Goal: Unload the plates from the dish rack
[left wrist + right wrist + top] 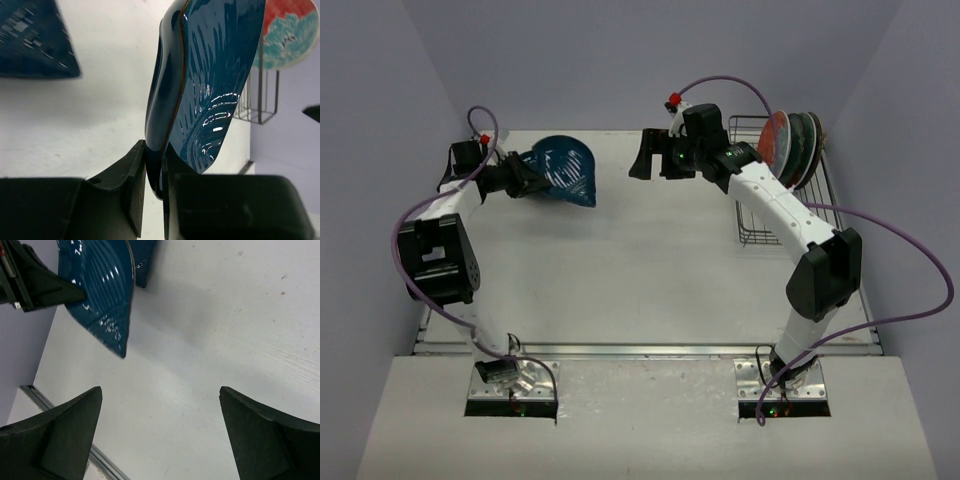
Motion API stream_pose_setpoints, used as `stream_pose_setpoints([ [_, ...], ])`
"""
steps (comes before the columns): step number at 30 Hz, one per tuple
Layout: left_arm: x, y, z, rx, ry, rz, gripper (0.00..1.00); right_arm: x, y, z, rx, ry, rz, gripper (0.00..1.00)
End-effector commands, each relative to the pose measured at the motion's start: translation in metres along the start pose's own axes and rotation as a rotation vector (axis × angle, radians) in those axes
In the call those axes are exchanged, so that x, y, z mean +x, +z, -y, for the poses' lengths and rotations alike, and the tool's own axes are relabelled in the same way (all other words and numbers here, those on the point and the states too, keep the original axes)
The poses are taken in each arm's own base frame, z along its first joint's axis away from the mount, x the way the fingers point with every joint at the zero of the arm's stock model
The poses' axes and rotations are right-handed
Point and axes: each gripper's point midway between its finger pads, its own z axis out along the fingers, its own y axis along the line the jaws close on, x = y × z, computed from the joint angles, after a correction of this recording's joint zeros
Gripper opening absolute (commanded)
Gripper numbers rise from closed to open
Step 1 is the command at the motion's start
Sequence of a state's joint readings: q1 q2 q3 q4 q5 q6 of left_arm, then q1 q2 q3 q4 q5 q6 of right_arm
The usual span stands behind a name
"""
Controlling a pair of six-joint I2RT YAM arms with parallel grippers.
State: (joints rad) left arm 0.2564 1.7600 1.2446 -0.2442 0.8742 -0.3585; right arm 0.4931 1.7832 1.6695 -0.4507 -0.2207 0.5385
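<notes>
My left gripper (527, 177) is shut on the rim of a dark blue ribbed plate (563, 165) and holds it tilted on edge above the far-left table. In the left wrist view the fingers (131, 180) pinch that plate (215, 70). It also shows in the right wrist view (100, 290). My right gripper (653, 155) is open and empty over the far middle of the table, between the plate and the dish rack (755, 232). In the rack stand a red-orange plate (774, 140) with a light-blue face (290, 35) and darker plates (807, 147) behind it.
Another dark blue piece (30, 45) lies on the table beyond the held plate, blurred; it also shows in the right wrist view (144, 260). The rack's wires (260, 100) stand at the far right. The table's metal front edge (65, 415) runs below.
</notes>
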Motion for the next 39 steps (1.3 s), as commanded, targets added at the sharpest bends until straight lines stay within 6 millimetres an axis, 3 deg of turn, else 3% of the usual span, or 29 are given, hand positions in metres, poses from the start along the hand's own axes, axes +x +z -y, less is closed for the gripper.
stream_pose_setpoints([
  [1, -0.064, -0.015, -0.012, -0.002, 0.086, 0.106, 0.00, -0.018, -0.014, -0.002, 0.006, -0.035, 0.067, 0.99],
  [7, -0.096, -0.009, -0.054, -0.071, 0.041, 0.138, 0.00, -0.013, -0.014, 0.005, 0.019, -0.037, 0.056, 0.99],
  [12, -0.116, -0.006, -0.072, -0.099, 0.026, 0.169, 0.00, -0.011, -0.013, 0.007, 0.019, -0.033, 0.049, 0.99],
  [27, -0.136, 0.014, -0.117, -0.115, -0.082, 0.184, 0.00, -0.009, -0.014, 0.010, 0.011, -0.031, 0.037, 0.99],
  [35, -0.142, 0.021, -0.128, -0.132, -0.093, 0.168, 0.00, -0.008, -0.013, 0.010, 0.007, -0.027, 0.034, 0.99],
  [39, -0.143, 0.020, -0.131, -0.147, -0.080, 0.163, 0.10, -0.010, -0.014, 0.010, 0.003, -0.028, 0.039, 0.99],
])
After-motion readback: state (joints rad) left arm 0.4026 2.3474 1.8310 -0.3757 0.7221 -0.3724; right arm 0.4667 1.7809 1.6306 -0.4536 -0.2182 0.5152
